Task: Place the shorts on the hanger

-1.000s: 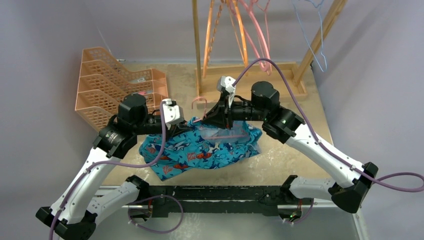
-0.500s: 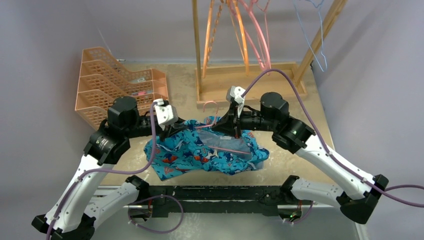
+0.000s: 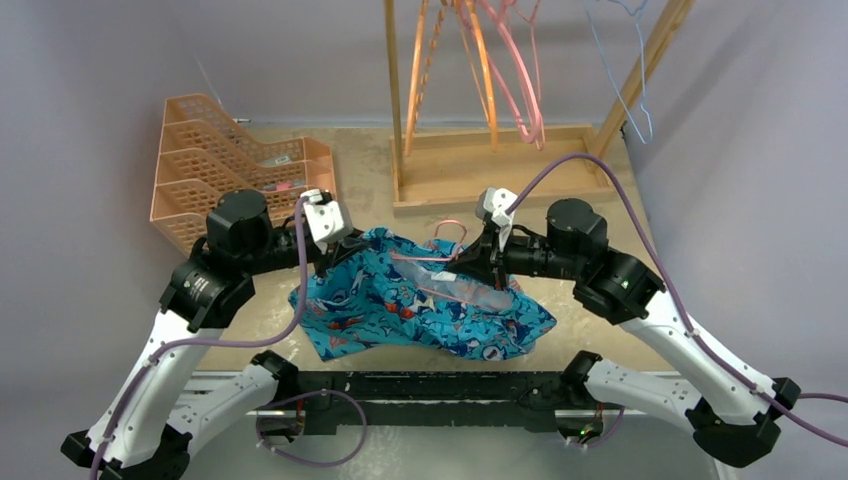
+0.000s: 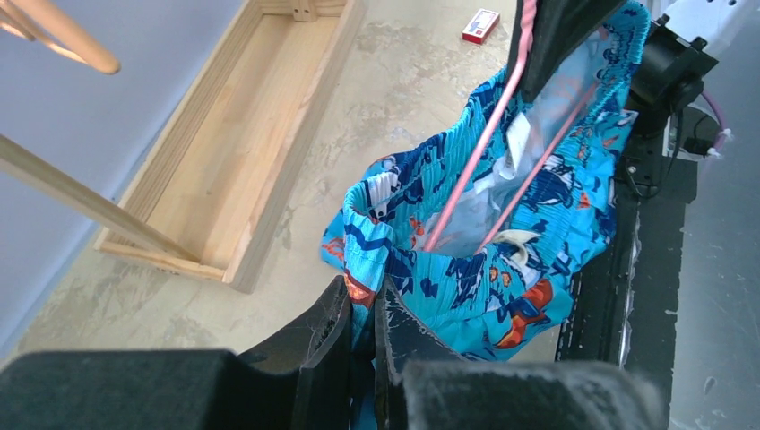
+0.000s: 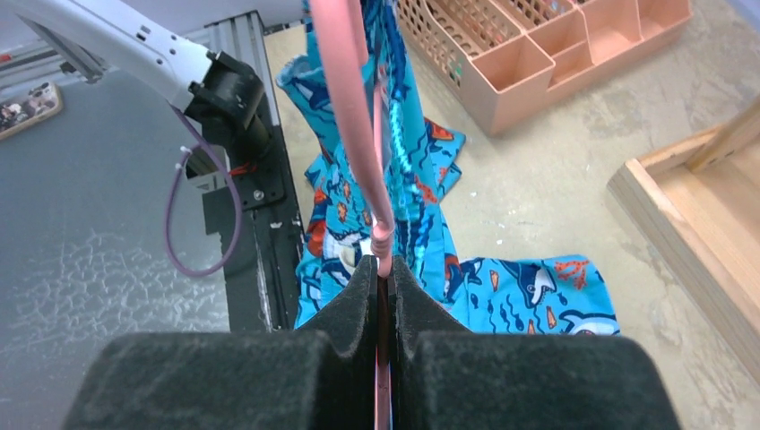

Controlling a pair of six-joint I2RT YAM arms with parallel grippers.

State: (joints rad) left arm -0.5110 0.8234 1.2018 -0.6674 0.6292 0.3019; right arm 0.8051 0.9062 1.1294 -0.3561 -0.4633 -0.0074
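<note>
The turquoise shark-print shorts (image 3: pixel 420 305) hang above the table between my arms. My left gripper (image 3: pixel 330 262) is shut on the waistband at their left end; the fabric sits pinched between its jaws in the left wrist view (image 4: pixel 366 291). The pink hanger (image 3: pixel 440 265) runs inside the shorts' opening, its hook sticking out at the far side. My right gripper (image 3: pixel 475 262) is shut on the hanger; the pink bar (image 5: pixel 358 116) rises from its closed jaws (image 5: pixel 384 269). The hanger's pink bars (image 4: pixel 488 134) cross the grey lining.
A peach divided organiser (image 3: pixel 235 165) stands at the back left. A wooden rack base (image 3: pixel 500 160) with uprights holds orange hangers (image 3: pixel 440 60), pink hangers (image 3: pixel 515 70) and light-blue wire hangers (image 3: pixel 625 70). A small red box (image 4: pixel 481 25) lies on the table.
My right gripper has pulled the hanger to the right and nearer, dragging the shorts' right side with it. The left gripper has shifted slightly left, stretching the waistband.
</note>
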